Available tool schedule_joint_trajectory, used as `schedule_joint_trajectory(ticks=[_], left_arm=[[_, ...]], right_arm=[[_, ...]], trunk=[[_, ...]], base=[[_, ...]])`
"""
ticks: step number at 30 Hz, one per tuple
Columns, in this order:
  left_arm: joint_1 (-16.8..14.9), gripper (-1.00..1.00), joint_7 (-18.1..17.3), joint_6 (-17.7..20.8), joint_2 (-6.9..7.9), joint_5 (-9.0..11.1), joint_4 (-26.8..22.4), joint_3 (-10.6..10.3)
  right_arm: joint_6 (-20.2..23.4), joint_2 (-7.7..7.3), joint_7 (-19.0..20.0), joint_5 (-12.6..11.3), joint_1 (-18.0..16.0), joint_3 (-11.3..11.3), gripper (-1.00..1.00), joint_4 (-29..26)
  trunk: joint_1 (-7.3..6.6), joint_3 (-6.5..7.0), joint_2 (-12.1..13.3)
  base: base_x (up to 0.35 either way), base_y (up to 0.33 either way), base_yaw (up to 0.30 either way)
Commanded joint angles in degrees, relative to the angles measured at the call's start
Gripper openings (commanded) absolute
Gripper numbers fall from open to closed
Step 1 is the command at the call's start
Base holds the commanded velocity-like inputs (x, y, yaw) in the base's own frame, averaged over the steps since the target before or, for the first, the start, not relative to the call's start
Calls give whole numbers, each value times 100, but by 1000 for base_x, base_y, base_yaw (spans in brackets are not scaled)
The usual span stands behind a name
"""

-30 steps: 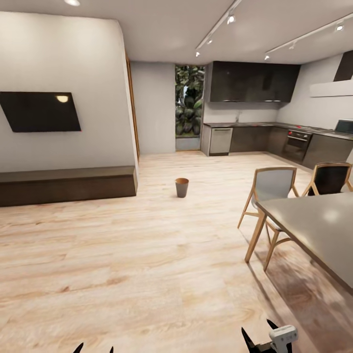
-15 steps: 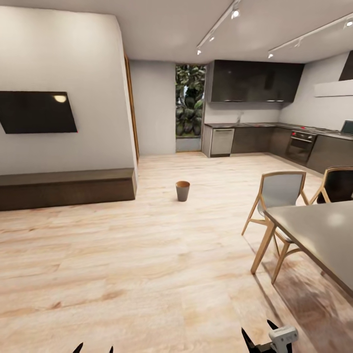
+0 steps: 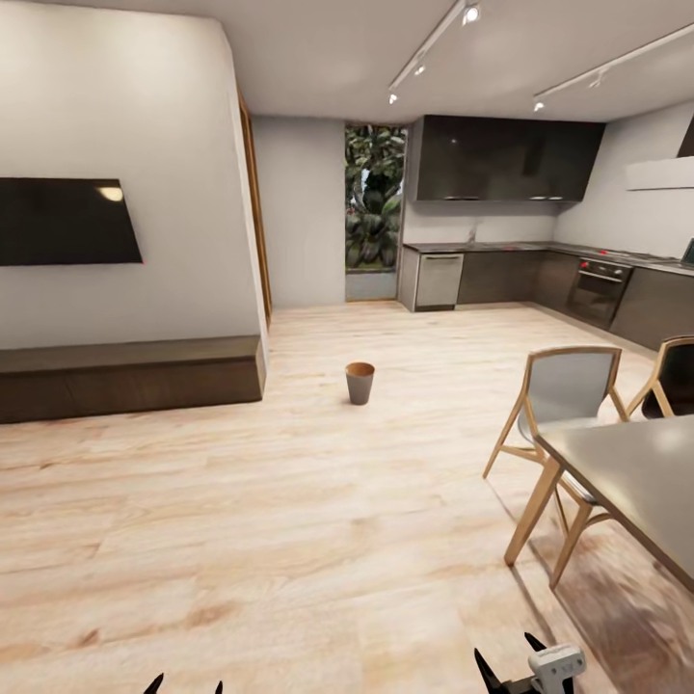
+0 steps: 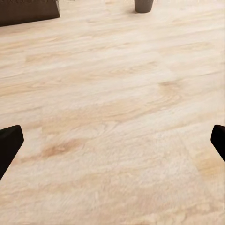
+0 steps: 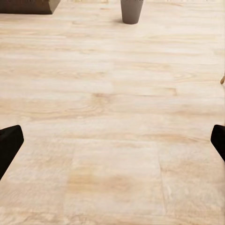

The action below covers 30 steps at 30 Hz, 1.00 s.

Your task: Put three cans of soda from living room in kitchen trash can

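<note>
Head view puts the tash can [image 3: 360,382] upright on the bare wood floor [image 3: 289,540], out in the open between the low dark bench [image 3: 130,377] under the wall-mounted screen [image 3: 66,221] and the grey dining table [image 3: 636,472] with its wood-framed chair [image 3: 564,400]. Its coppery inside faces up and looks empty from this distance, though the bottom is hidden. It stands well ahead of the robot, roughly centred, which suggests the base is lined up on it or passing it on the way through. Behind it the kitchen's dark cabinets [image 3: 506,159] and counter run along the far wall.

No soda cans show in any picture, so the fetching part of the task appears not yet done.

Both arms ride low and forward, a sensible carrying posture for driving. The left gripper [image 4: 112,140] is spread wide, its dark fingertips at opposite edges of the left wrist view with only floor between them, and the bin's base at the far edge [image 4: 144,5]. The right gripper [image 5: 112,140] is likewise spread and holds nothing, with the bin [image 5: 131,11] ahead and the bench corner nearby.
</note>
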Motion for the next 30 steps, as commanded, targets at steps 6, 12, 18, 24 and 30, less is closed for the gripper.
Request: schedule_joint_trajectory(ticks=[6,12,18,24,30], left_arm=[[2,100,0,0,0,1,-1,-1],[0,100,0,0,0,2,1,-1],[-1,100,0,0,0,2,3,0],[-1,100,0,0,0,2,2,-2],[1,100,0,0,0,-3,2,0]], right_arm=[[0,0,0,-3,0,28,100,2],[0,0,-4,-7,0,39,100,6],[0,2,-7,-8,0,50,100,23],[0,1,-10,-9,0,57,100,33],[0,0,-10,-9,0,59,100,38]], trunk=[[0,0,0],[0,0,0],[0,0,0],[0,0,0],[0,0,0]], base=[[308,0,0],[308,0,0],[308,0,0],[308,0,2],[308,0,88]])
